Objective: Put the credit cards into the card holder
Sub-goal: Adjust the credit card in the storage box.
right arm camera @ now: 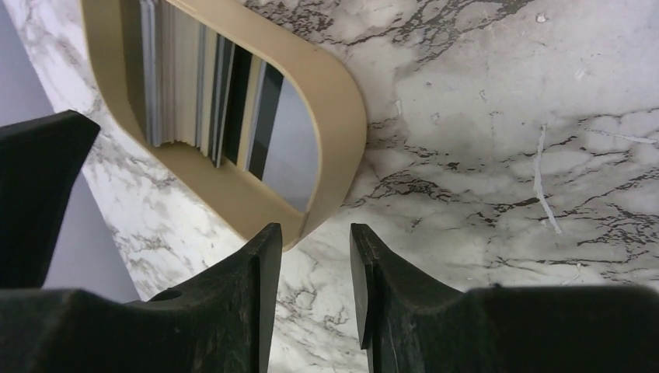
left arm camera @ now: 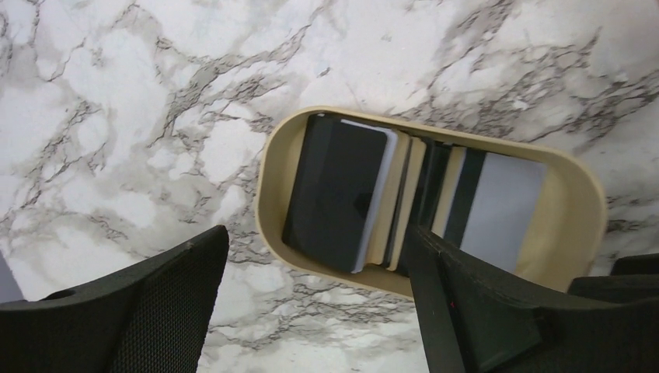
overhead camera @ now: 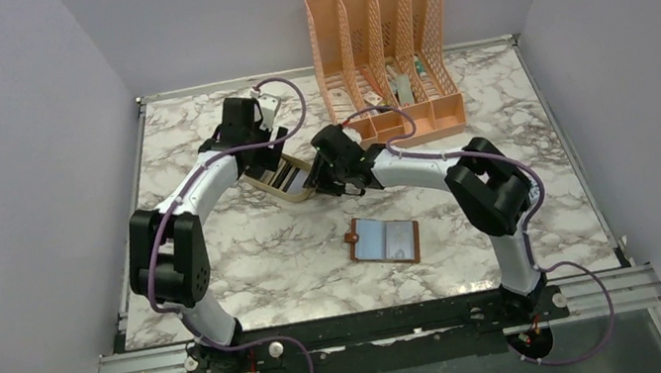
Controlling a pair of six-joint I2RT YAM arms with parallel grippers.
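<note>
The credit cards (left arm camera: 342,198) stand on edge in a small beige oval tray (left arm camera: 268,194): dark, cream and pale grey ones packed side by side. My left gripper (left arm camera: 317,233) hangs open over the tray's near rim, one finger over the marble and the other across the cards; it holds nothing. My right gripper (right arm camera: 315,229) is open with a narrow gap, empty, just off the tray's rounded end (right arm camera: 342,116). The card holder (overhead camera: 385,239) lies open and flat on the table, nearer the arm bases, its pale inner pockets facing up.
A tall peach mesh file organiser (overhead camera: 385,48) stands at the back, right of the tray (overhead camera: 279,187). Both arms meet over the tray, left gripper (overhead camera: 267,156) and right gripper (overhead camera: 330,178) close together. Grey walls enclose the marble table (overhead camera: 248,260).
</note>
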